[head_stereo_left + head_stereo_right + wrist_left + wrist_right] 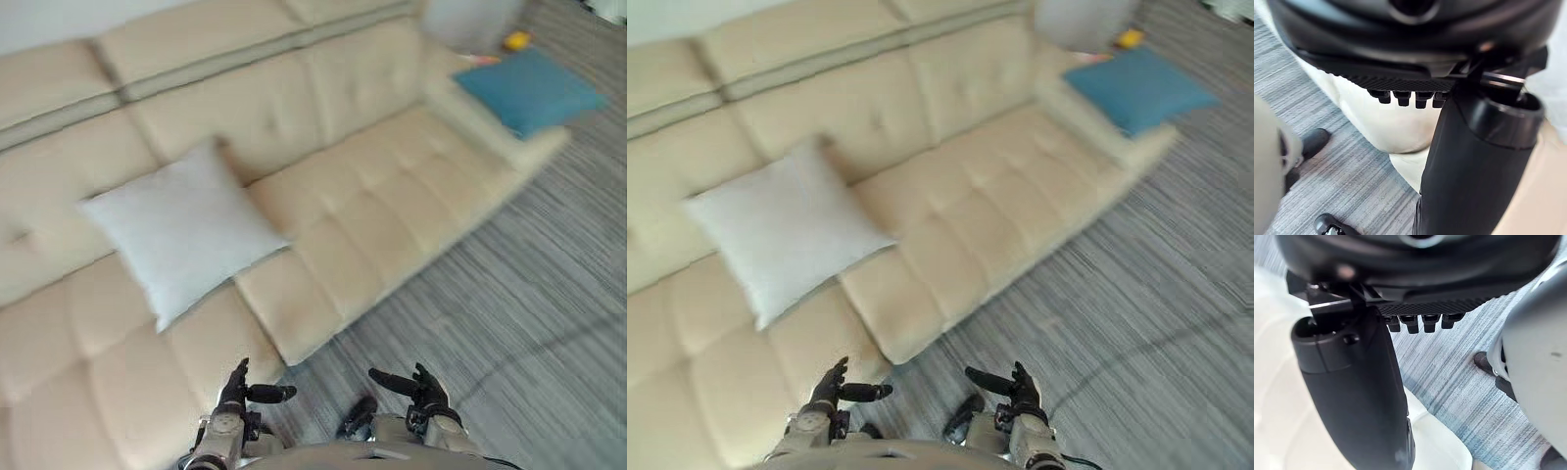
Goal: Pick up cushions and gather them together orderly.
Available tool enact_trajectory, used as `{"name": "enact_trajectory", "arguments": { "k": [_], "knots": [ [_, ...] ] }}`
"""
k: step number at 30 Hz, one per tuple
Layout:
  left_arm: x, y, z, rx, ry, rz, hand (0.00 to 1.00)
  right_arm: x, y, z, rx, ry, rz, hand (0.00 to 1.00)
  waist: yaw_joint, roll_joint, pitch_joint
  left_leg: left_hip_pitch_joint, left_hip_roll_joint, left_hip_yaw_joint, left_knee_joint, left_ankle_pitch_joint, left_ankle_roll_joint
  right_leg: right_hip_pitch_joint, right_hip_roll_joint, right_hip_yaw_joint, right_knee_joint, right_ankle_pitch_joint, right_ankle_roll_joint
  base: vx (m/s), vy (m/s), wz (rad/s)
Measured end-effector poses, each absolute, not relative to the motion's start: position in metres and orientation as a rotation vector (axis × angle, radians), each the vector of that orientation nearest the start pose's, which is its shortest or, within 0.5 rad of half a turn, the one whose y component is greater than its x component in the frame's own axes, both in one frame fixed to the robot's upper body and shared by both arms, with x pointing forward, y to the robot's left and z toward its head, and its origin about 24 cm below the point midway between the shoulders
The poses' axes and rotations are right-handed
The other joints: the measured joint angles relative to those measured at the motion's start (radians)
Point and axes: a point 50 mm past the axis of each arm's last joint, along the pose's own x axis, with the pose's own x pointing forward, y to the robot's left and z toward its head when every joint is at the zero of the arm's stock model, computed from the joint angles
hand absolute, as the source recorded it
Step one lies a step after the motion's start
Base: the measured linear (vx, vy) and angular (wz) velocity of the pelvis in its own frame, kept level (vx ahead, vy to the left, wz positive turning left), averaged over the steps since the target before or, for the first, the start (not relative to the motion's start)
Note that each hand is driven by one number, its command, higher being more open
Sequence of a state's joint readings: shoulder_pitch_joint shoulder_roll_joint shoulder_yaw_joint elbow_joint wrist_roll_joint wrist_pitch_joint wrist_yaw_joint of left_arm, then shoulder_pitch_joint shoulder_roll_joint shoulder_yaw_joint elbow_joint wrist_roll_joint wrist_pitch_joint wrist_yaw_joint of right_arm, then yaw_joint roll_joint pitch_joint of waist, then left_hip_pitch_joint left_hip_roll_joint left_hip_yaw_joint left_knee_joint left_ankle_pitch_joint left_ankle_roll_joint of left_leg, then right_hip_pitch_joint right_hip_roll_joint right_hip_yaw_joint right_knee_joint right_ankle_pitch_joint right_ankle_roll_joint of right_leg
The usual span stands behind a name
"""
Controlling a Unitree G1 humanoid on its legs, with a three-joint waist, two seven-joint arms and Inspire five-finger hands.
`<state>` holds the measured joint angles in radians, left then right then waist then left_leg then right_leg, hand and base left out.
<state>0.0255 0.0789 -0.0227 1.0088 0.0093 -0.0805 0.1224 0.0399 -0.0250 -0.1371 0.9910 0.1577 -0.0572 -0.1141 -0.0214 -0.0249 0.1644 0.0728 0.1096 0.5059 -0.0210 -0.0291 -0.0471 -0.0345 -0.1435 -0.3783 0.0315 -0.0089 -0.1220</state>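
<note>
left hand [235, 394] and right hand [423, 392] hang low, both relaxed, empty. i judge approach step. next: reach white cushion [181, 230] on sofa [392, 176]; blue cushion [529, 90] lies well apart.

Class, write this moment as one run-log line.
left hand: open, empty | right hand: open, empty | white cushion: on sofa | blue cushion: sofa's far right end

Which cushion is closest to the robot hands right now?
The white cushion, on the sofa seat just ahead of the left robot hand. The blue cushion lies at the sofa's far right end, much farther off.
</note>
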Motion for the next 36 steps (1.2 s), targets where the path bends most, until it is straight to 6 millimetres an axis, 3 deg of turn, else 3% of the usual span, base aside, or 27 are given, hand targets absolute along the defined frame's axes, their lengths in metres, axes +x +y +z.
{"name": "enact_trajectory", "arguments": {
  "k": [1, 2, 3, 4, 5, 7, 8, 9, 11, 12, 13, 14, 15, 16, 17, 18, 19, 20, 21, 23, 26, 28, 29, 30, 31, 34, 36],
  "knots": [
    [0.135, 0.180, -0.148, 0.140, 0.940, 0.125, 1.00, 0.128, -0.187, -0.151, 0.120, 0.967, -0.338, 1.00, 0.002, 0.013, 0.008, 0.001, 0.032, 0.064, 0.020, -0.003, 0.001, -0.021, -0.036, -0.162, 0.061, -0.019, -0.026, -0.02, -0.040, -1.48],
    [0.135, 0.180, -0.148, 0.141, 0.939, 0.126, 1.00, 0.128, -0.186, -0.151, 0.120, 0.967, -0.336, 1.00, 0.003, 0.012, 0.009, 0.004, 0.043, 0.100, 0.036, -0.007, -0.002, -0.033, -0.053, -0.239, 0.101, -0.018, -0.025, 0.08, -0.048, -1.97],
    [0.135, 0.186, -0.147, 0.156, 0.938, 0.134, 1.00, 0.132, -0.179, -0.150, 0.125, 0.961, -0.317, 1.00, 0.006, -0.005, 0.005, 0.020, 0.057, 0.185, 0.078, -0.026, -0.009, -0.046, -0.081, -0.400, 0.178, 0.017, -0.027, 0.13, -0.094, -2.10],
    [0.139, 0.188, -0.146, 0.162, 0.932, 0.135, 1.00, 0.134, -0.177, -0.150, 0.120, 0.958, -0.306, 1.00, 0.008, -0.012, 0.001, 0.031, 0.064, 0.215, 0.107, -0.037, -0.011, -0.051, -0.072, -0.438, 0.176, 0.011, -0.020, 0.13, -0.086, -2.04],
    [0.142, 0.187, -0.145, 0.162, 0.924, 0.132, 1.00, 0.135, -0.177, -0.149, 0.117, 0.953, -0.306, 1.00, 0.006, -0.012, 0.001, 0.038, 0.068, 0.225, 0.117, -0.037, -0.011, -0.053, -0.065, -0.438, 0.170, 0.011, -0.019, 0.11, -0.099, -1.65],
    [0.160, 0.180, -0.138, 0.151, 0.867, 0.115, 1.00, 0.133, -0.188, -0.148, 0.088, 0.954, -0.323, 1.00, 0.003, 0.016, 0.014, 0.083, 0.085, 0.258, 0.131, -0.047, -0.025, -0.039, -0.009, -0.351, 0.099, 0.025, 0.033, 0.08, -0.088, -1.30],
    [0.164, 0.180, -0.136, 0.151, 0.851, 0.115, 1.00, 0.133, -0.190, -0.148, 0.084, 0.954, -0.326, 1.00, 0.003, 0.024, 0.018, 0.087, 0.096, 0.264, 0.142, -0.053, -0.035, -0.034, 0.004, -0.335, 0.083, 0.028, 0.039, 0.04, -0.095, -1.05],
    [0.171, 0.178, -0.132, 0.150, 0.823, 0.109, 1.00, 0.132, -0.192, -0.149, 0.080, 0.962, -0.329, 1.00, 0.002, 0.030, 0.019, 0.091, 0.140, 0.277, 0.220, -0.076, -0.051, -0.026, 0.040, -0.296, 0.063, 0.022, 0.048, 0.06, -0.141, -0.87],
    [0.173, 0.177, -0.131, 0.145, 0.817, 0.107, 1.00, 0.127, -0.191, -0.150, 0.068, 0.977, -0.318, 1.00, 0.000, 0.025, 0.023, 0.068, 0.226, 0.268, 0.413, -0.106, -0.026, -0.007, 0.073, -0.249, 0.049, 0.009, 0.041, 0.09, -0.195, -0.95],
    [0.167, 0.177, -0.134, 0.144, 0.832, 0.111, 1.00, 0.126, -0.191, -0.151, 0.051, 0.980, -0.302, 1.00, 0.008, 0.032, 0.030, 0.007, 0.317, 0.184, 0.641, -0.105, 0.031, 0.018, 0.110, -0.196, 0.038, -0.008, 0.025, 0.08, -0.183, -1.00],
    [0.164, 0.176, -0.135, 0.139, 0.840, 0.110, 1.00, 0.126, -0.191, -0.151, 0.047, 0.979, -0.298, 1.00, 0.013, 0.036, 0.035, -0.018, 0.334, 0.131, 0.714, -0.106, 0.052, 0.025, 0.122, -0.173, 0.037, -0.013, 0.018, 0.09, -0.158, -1.41],
    [0.157, 0.169, -0.138, 0.125, 0.858, 0.099, 1.00, 0.130, -0.193, -0.149, 0.030, 0.971, -0.294, 1.00, 0.018, 0.047, 0.043, -0.093, 0.318, -0.021, 0.833, -0.181, 0.034, 0.026, 0.146, -0.114, 0.046, -0.023, 0.003, 0.10, -0.044, -1.44],
    [0.154, 0.163, -0.141, 0.114, 0.878, 0.084, 1.00, 0.133, -0.194, -0.149, 0.024, 0.968, -0.299, 1.00, 0.021, 0.053, 0.064, -0.168, 0.224, -0.196, 0.862, -0.247, -0.010, 0.037, 0.155, -0.063, 0.053, -0.028, -0.003, 0.11, -0.008, -1.36],
    [0.156, 0.164, -0.140, 0.116, 0.873, 0.081, 1.00, 0.133, -0.195, -0.149, 0.024, 0.969, -0.302, 1.00, 0.025, 0.050, 0.069, -0.191, 0.188, -0.248, 0.849, -0.263, -0.019, 0.041, 0.157, -0.043, 0.052, -0.028, -0.003, 0.14, 0.022, -1.37],
    [0.162, 0.163, -0.137, 0.123, 0.848, 0.073, 1.00, 0.129, -0.195, -0.150, 0.026, 0.982, -0.308, 1.00, 0.047, 0.046, 0.081, -0.229, 0.105, -0.346, 0.778, -0.279, -0.030, 0.054, 0.162, 0.010, 0.053, -0.026, -0.007, 0.11, 0.026, -1.11],
    [0.163, 0.163, -0.135, 0.127, 0.837, 0.075, 1.00, 0.127, -0.196, -0.151, 0.026, 0.990, -0.310, 1.00, 0.056, 0.045, 0.083, -0.244, 0.068, -0.385, 0.728, -0.280, -0.028, 0.057, 0.164, 0.036, 0.053, -0.027, -0.006, 0.13, 0.069, -1.51],
    [0.166, 0.162, -0.133, 0.128, 0.821, 0.077, 1.00, 0.125, -0.197, -0.152, 0.034, 0.993, -0.328, 1.00, 0.069, 0.045, 0.084, -0.274, -0.009, -0.459, 0.590, -0.275, -0.031, 0.058, 0.166, 0.094, 0.051, -0.030, -0.002, 0.09, 0.081, -1.07],
    [0.167, 0.162, -0.133, 0.127, 0.817, 0.075, 1.00, 0.125, -0.197, -0.152, 0.035, 0.993, -0.334, 1.00, 0.071, 0.046, 0.085, -0.284, -0.029, -0.482, 0.531, -0.263, -0.033, 0.058, 0.167, 0.112, 0.049, -0.030, -0.001, 0.16, 0.145, -1.32],
    [0.167, 0.161, -0.133, 0.123, 0.817, 0.075, 1.00, 0.125, -0.199, -0.151, 0.031, 0.992, -0.339, 1.00, 0.076, 0.055, 0.085, -0.292, -0.062, -0.542, 0.381, -0.193, -0.050, 0.059, 0.179, 0.164, 0.041, -0.030, 0.001, 0.20, 0.157, -1.21],
    [0.165, 0.163, -0.134, 0.127, 0.823, 0.079, 1.00, 0.123, -0.201, -0.152, 0.026, 0.995, -0.339, 1.00, 0.095, 0.060, 0.083, -0.253, -0.064, -0.548, 0.331, -0.105, -0.041, 0.077, 0.194, 0.222, 0.019, -0.028, 0.012, 0.20, 0.131, -1.18],
    [0.160, 0.169, -0.136, 0.133, 0.841, 0.093, 1.00, 0.119, -0.200, -0.153, 0.028, 1.004, -0.341, 1.00, 0.102, 0.049, 0.077, -0.228, -0.065, -0.524, 0.346, -0.112, 0.000, 0.084, 0.198, 0.295, 0.030, -0.048, 0.060, 0.25, 0.103, -0.70],
    [0.156, 0.176, -0.137, 0.124, 0.854, 0.122, 1.00, 0.113, -0.198, -0.155, 0.029, 1.020, -0.335, 1.00, 0.117, 0.029, 0.065, -0.176, -0.067, -0.460, 0.330, -0.137, 0.015, 0.029, 0.173, 0.334, 0.198, -0.150, 0.106, 0.32, 0.095, -0.75],
    [0.153, 0.178, -0.138, 0.121, 0.866, 0.137, 1.00, 0.113, -0.198, -0.155, 0.030, 1.021, -0.330, 1.00, 0.120, 0.024, 0.062, -0.136, -0.067, -0.427, 0.316, -0.154, 0.025, -0.010, 0.155, 0.323, 0.325, -0.201, 0.177, 0.26, 0.057, -0.62],
    [0.150, 0.180, -0.139, 0.123, 0.874, 0.142, 1.00, 0.114, -0.198, -0.154, 0.031, 1.016, -0.328, 1.00, 0.119, 0.022, 0.061, -0.114, -0.068, -0.415, 0.310, -0.161, 0.028, -0.035, 0.143, 0.308, 0.398, -0.218, 0.208, 0.34, 0.057, -0.62],
    [0.145, 0.182, -0.141, 0.128, 0.891, 0.147, 1.00, 0.119, -0.197, -0.152, 0.037, 0.994, -0.325, 1.00, 0.108, 0.015, 0.059, -0.043, -0.074, -0.398, 0.281, -0.176, 0.040, -0.105, 0.081, 0.204, 0.623, -0.236, 0.244, 0.36, 0.037, -0.29],
    [0.141, 0.181, -0.143, 0.147, 0.906, 0.134, 1.00, 0.123, -0.195, -0.151, 0.016, 0.981, -0.290, 1.00, 0.092, 0.014, 0.054, 0.069, -0.059, -0.399, 0.207, -0.181, 0.042, -0.151, -0.034, -0.008, 0.748, -0.296, 0.145, 0.43, -0.043, 0.00],
    [0.141, 0.181, -0.143, 0.145, 0.906, 0.136, 1.00, 0.131, -0.194, -0.148, 0.008, 0.960, -0.275, 1.00, 0.085, 0.019, 0.055, 0.097, -0.015, -0.405, 0.190, -0.181, 0.042, -0.203, -0.046, -0.034, 0.650, -0.295, 0.143, 0.50, -0.199, 0.14]
  ]
}}
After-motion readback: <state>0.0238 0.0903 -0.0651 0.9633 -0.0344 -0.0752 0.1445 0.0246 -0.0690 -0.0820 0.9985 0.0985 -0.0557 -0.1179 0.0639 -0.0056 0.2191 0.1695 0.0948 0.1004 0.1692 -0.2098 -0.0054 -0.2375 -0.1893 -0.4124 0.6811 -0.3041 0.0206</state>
